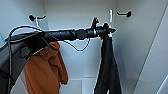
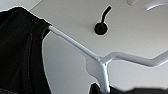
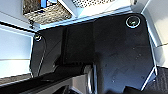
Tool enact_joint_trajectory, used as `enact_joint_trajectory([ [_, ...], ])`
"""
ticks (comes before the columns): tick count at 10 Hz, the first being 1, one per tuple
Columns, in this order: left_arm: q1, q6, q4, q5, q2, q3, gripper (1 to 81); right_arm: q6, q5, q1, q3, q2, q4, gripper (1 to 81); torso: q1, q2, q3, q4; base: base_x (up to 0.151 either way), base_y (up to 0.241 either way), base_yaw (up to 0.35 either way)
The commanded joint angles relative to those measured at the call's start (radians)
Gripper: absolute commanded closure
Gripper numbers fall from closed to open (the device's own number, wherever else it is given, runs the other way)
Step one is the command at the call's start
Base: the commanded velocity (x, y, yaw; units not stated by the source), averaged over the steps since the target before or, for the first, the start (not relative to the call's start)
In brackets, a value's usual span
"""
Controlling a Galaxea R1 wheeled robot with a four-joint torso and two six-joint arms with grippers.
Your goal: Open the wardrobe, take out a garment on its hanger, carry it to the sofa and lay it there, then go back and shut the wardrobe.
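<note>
Black garment [image 1: 108, 70] directly beneath left gripper [image 1: 110, 31]

Inside the wardrobe [image 1: 82, 62], the left arm [image 1: 67, 34] crosses the head view from the left edge to right of centre, its gripper [image 1: 110, 31] at the top of the garment [image 1: 108, 70], which hangs in the lower right-centre. The hooded garment [image 1: 46, 70] hangs at lower left, below and behind the arm. One wall hook [image 1: 32, 17] sits at upper left, another [image 1: 128, 13] at upper right; in the left wrist view the hanger [image 2: 100, 65] runs across the middle, the garment on its left end.
</note>
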Motion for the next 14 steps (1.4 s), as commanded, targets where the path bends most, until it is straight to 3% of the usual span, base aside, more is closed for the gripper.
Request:
enact_joint_trajectory([
  [1, -0.149, -0.087, 0.011, -0.153, -0.078, 0.117, 81.1, -0.001, -0.050, 0.045, 0.009, 0.000, 0.006, 1.0, 0.000, 0.000, 0.000, 0.000, 0.000, 0.000, 0.000],
  [2, -0.142, -0.124, 0.014, -0.160, -0.098, 0.155, 81.1, -0.003, -0.050, 0.046, 0.009, 0.000, 0.006, 1.0, 0.000, 0.000, 0.000, 0.000, 0.000, 0.000, 0.000],
  [8, -0.130, -0.128, 0.018, -0.155, -0.112, 0.209, 81.1, -0.003, -0.048, 0.040, 0.009, 0.002, 0.006, 1.0, 0.000, 0.000, 0.000, 0.000, 0.000, 0.000, 0.000],
  [14, -0.106, -0.128, 0.026, -0.147, -0.109, 0.212, 81.1, -0.003, -0.048, 0.042, 0.009, 0.004, 0.004, 1.0, 0.000, 0.001, 0.000, 0.000, -0.080, 0.000, 0.000],
])
